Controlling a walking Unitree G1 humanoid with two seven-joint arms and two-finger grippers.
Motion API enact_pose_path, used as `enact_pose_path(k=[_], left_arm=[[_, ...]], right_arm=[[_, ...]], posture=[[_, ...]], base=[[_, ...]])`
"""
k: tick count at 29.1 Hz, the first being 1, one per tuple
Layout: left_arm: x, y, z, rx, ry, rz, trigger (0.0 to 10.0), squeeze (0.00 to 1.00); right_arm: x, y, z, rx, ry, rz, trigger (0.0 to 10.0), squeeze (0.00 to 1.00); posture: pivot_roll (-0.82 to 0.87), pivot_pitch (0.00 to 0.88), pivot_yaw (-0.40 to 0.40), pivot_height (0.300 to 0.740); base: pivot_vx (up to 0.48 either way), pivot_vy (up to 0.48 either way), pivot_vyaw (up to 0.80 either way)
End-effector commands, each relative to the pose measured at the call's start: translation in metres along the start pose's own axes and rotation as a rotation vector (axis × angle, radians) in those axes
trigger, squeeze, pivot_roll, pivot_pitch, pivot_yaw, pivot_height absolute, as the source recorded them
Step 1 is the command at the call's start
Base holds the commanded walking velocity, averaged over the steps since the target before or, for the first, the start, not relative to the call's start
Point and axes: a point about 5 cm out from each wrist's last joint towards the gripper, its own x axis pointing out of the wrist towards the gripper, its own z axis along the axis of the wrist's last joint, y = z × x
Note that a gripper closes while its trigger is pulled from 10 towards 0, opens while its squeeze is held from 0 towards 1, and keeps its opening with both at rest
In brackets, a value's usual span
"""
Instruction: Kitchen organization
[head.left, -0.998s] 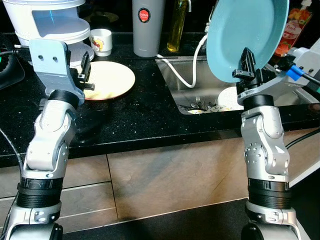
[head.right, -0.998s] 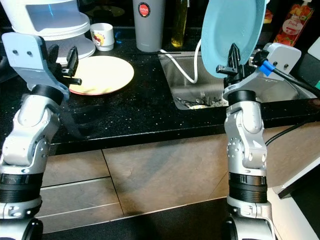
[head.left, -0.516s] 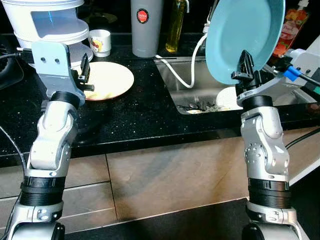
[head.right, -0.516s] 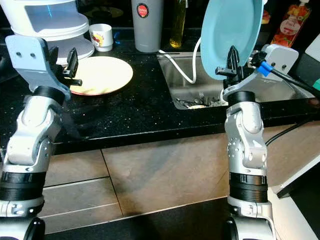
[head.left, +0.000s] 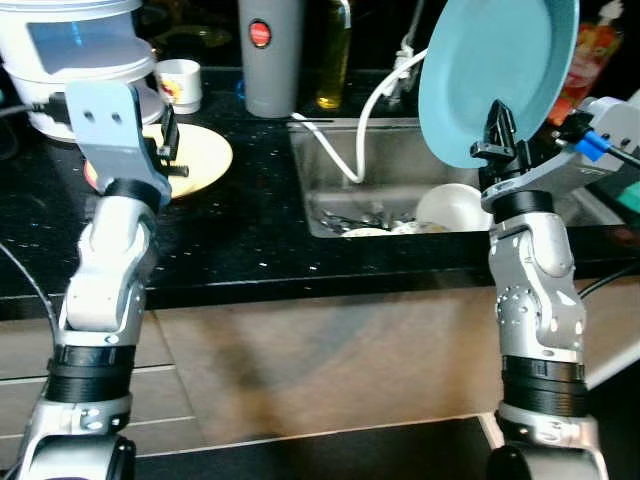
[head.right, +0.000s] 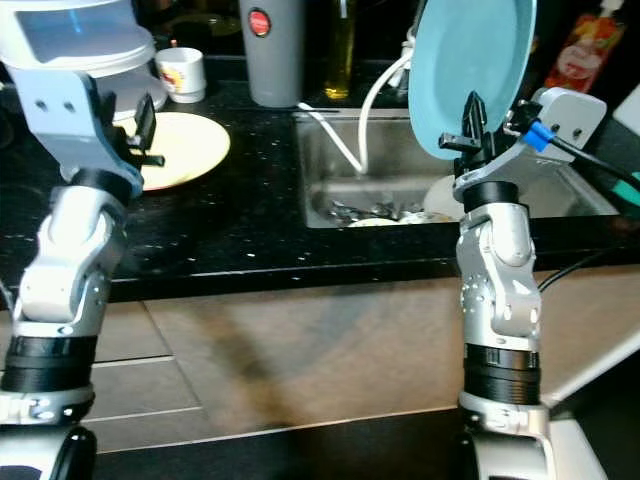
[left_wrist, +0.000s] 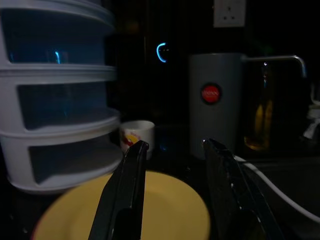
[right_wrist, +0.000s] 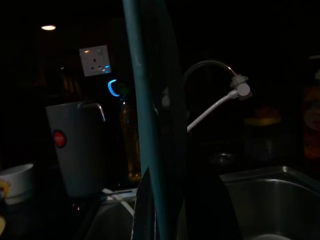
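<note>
1. The light blue plate (head.left: 497, 70) stands nearly upright on edge above the right part of the sink (head.left: 400, 165), its lower rim pinched in the right end effector (head.left: 497, 128).
2. The yellow plate (head.left: 198, 160) lies flat on the black bench (head.left: 240, 235), left of the sink, under the parted fingers of the left end effector (head.left: 168, 145).
</note>
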Motion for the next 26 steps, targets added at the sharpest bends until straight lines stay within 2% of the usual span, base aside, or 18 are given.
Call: enact_pose_path(k=[1, 11, 16, 26], left_arm=[[-0.0007, -0.0005, -0.0030, 0.009, 0.011, -0.002, 10.0, 0.00], [0.0005, 0.0000, -0.0038, 0.008, 0.015, 0.003, 10.0, 0.00], [0.0010, 0.0015, -0.0054, -0.020, 0.028, 0.016, 10.0, 0.00], [0.0012, 0.0023, -0.0061, -0.020, 0.037, 0.022, 10.0, 0.00]], right_arm=[[-0.0007, -0.0044, 0.0036, -0.004, -0.013, -0.016, 10.0, 0.00], [-0.0012, -0.0040, 0.0033, -0.003, -0.012, -0.014, 10.0, 0.00], [-0.0015, -0.0034, 0.0031, -0.002, -0.010, -0.014, 10.0, 0.00], [-0.0023, -0.0037, 0.0027, 0.000, -0.007, -0.015, 10.0, 0.00]], posture=[[0.11, 0.035, -0.049, 0.740], [0.11, 0.036, -0.048, 0.740], [0.11, 0.038, -0.047, 0.740], [0.11, 0.040, -0.047, 0.740]], base=[[0.000, -0.398, 0.00], [0.000, -0.338, 0.00], [0.000, 0.000, 0.00], [0.000, 0.000, 0.00]])
